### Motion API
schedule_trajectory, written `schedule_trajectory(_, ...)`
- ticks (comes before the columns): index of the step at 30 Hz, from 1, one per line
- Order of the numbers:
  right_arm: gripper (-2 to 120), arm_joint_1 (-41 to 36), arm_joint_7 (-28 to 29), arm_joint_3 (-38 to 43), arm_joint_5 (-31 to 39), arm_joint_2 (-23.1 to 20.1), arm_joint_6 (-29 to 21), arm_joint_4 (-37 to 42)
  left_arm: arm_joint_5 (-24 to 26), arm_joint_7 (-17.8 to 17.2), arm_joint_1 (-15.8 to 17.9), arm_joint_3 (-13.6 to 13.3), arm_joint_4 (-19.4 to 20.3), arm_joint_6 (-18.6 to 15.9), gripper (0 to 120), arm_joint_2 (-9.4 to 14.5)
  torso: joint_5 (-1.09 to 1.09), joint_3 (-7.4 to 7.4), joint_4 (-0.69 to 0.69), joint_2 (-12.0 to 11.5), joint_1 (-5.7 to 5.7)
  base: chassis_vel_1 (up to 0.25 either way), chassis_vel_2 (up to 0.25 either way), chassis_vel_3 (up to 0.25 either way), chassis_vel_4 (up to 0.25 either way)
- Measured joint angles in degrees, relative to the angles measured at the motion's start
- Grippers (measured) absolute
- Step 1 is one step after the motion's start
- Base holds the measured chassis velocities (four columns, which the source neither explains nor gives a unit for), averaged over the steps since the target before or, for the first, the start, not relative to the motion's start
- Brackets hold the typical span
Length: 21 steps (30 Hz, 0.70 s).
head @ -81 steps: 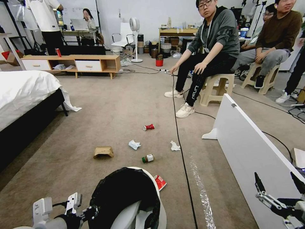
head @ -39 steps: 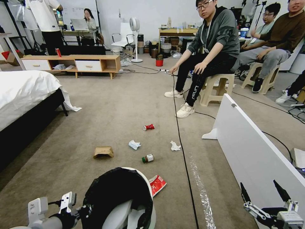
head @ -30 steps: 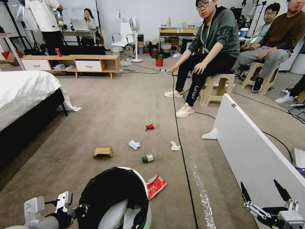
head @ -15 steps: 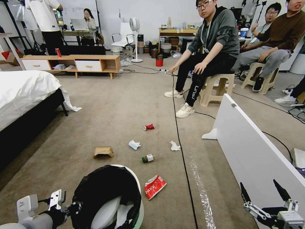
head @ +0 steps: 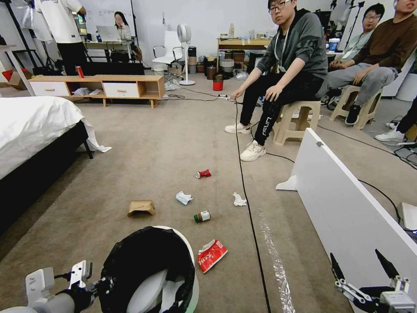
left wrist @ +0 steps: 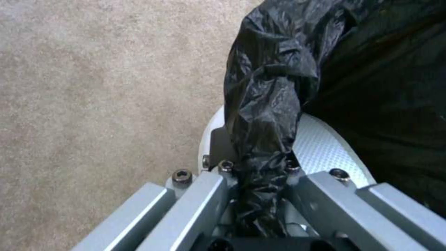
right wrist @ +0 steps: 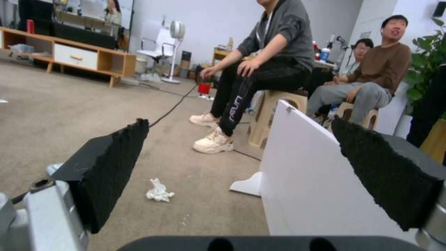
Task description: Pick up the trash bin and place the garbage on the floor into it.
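1. The step in hand is carrying the trash bin (head: pixel 150 271): the left gripper (left wrist: pixel 255 184) is clenched on the bin's rim, pinching the black bag (left wrist: pixel 264 115) folded over it, at about 9 o'clock on the bin's mouth as the head view shows it. The bin sits at the low centre-left of that view, close before the robot.

2. The right gripper (head: pixel 365 271) hovers at the lower right beside the white panel (head: pixel 347 208), its fingers spread wide and holding nothing.

3. The garbage lies on the floor (head: pixel 152 143) ahead: the red snack packet (head: pixel 211 254) just beside the bin at its 2 o'clock, the small bottle (head: pixel 202 216) and brown paper bag (head: pixel 141 207) farther out, two white tissues (head: pixel 183 198) (head: pixel 239 199) beyond, and the crushed red can (head: pixel 203 174) farthest, at 12 o'clock.

4. The next move, I judge, calls for the open right gripper to reach the packet, the nearest piece, while the left keeps the bin mouth up.

5. Against 2.7 s ago, the bin has shifted left, so the packet, then half hidden behind its rim, now lies fully exposed; the right gripper sits slightly lower.
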<state>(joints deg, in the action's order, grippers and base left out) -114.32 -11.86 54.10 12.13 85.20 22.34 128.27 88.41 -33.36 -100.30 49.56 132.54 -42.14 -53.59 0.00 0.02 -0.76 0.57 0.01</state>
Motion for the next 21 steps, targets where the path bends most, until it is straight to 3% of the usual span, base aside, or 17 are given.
schedule_trajectory(21, 100, -0.18, -0.81, 0.00, -0.20, 0.71, 0.77, 0.03, -0.70, 0.54, -0.30, -0.44, 0.55, 0.00, 1, -0.34, 0.00, 0.00, 0.00, 0.00, 0.00, 0.000, 0.000, 0.000, 0.000)
